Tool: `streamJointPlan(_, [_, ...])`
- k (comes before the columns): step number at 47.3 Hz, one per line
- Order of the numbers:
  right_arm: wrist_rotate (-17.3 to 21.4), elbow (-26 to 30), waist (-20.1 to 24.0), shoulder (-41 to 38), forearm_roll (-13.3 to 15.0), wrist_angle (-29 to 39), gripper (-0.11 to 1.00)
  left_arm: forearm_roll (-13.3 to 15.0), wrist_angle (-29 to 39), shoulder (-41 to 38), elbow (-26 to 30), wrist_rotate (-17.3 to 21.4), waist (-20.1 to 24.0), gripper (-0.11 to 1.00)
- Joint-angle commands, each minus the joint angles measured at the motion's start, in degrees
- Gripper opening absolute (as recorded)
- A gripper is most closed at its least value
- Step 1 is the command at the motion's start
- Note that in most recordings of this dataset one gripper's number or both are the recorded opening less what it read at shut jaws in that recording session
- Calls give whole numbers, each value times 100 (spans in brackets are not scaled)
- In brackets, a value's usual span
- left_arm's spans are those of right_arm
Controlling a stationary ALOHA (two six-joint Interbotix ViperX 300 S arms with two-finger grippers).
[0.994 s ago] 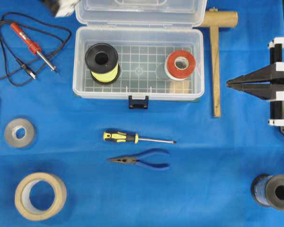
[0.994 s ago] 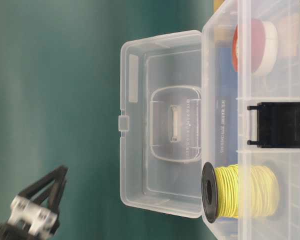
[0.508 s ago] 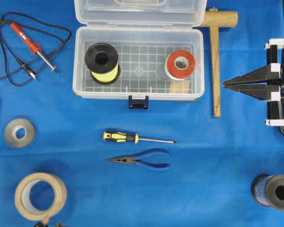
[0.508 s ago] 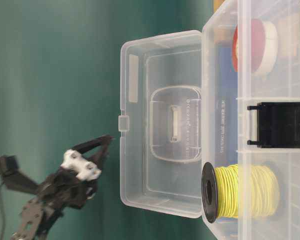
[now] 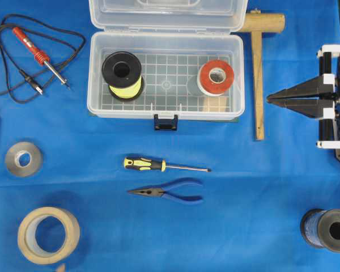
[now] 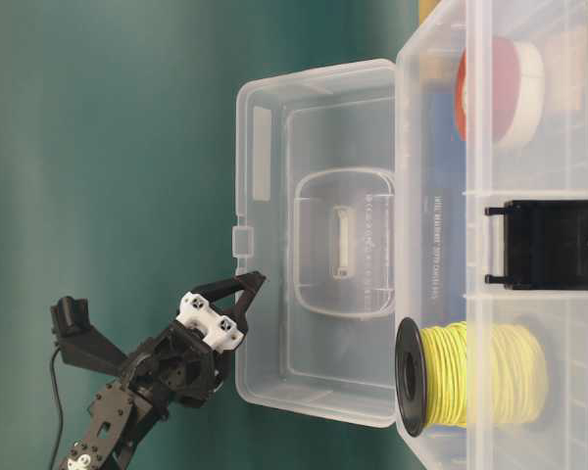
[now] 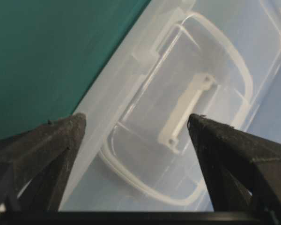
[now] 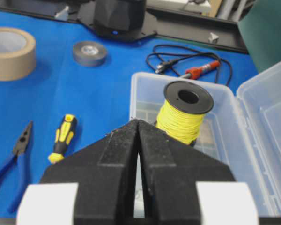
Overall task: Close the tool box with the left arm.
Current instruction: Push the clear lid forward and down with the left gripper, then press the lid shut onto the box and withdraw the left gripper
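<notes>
The tool box (image 5: 165,107) is a clear plastic case and stands open, its lid (image 5: 167,14) tipped back at the far side. Its dark latch (image 5: 165,122) hangs at the front. Inside are a yellow wire spool (image 5: 122,73) and a red and white tape roll (image 5: 216,77). My left gripper (image 6: 247,294) is open and empty, with its tips close to the lid's (image 6: 314,235) free edge. In the left wrist view the gripper (image 7: 136,117) frames the lid (image 7: 187,103). My right gripper (image 5: 269,99) is shut and empty, to the right of the box; it also shows in the right wrist view (image 8: 138,123).
A wooden mallet (image 5: 258,73) lies between the box and the right gripper. A screwdriver (image 5: 158,165) and pliers (image 5: 170,192) lie in front of the box. A soldering iron (image 5: 39,56), grey tape (image 5: 22,158), beige tape (image 5: 48,234) and a black spool (image 5: 328,229) lie around.
In the table-level view my left arm has come into view and moved its open gripper up to the lid's edge. My right gripper has shifted slightly.
</notes>
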State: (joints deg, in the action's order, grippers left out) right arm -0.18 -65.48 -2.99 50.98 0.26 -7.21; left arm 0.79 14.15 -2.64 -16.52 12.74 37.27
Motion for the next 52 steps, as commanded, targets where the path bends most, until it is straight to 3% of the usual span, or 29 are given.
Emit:
streamJointPlan(1, [-9, 70, -35, -35, 9, -18, 0, 26, 88, 193, -35, -18, -272, 92])
streamJointPlan(31, [-18, 88, -79, -44, 18, 44, 0, 35, 1362, 1169, -114, -35, -1274, 92])
streamJointPlan(52, [-18, 88, -79, -44, 35, 44, 0, 79, 1503, 1872, -844, -352, -2435, 92])
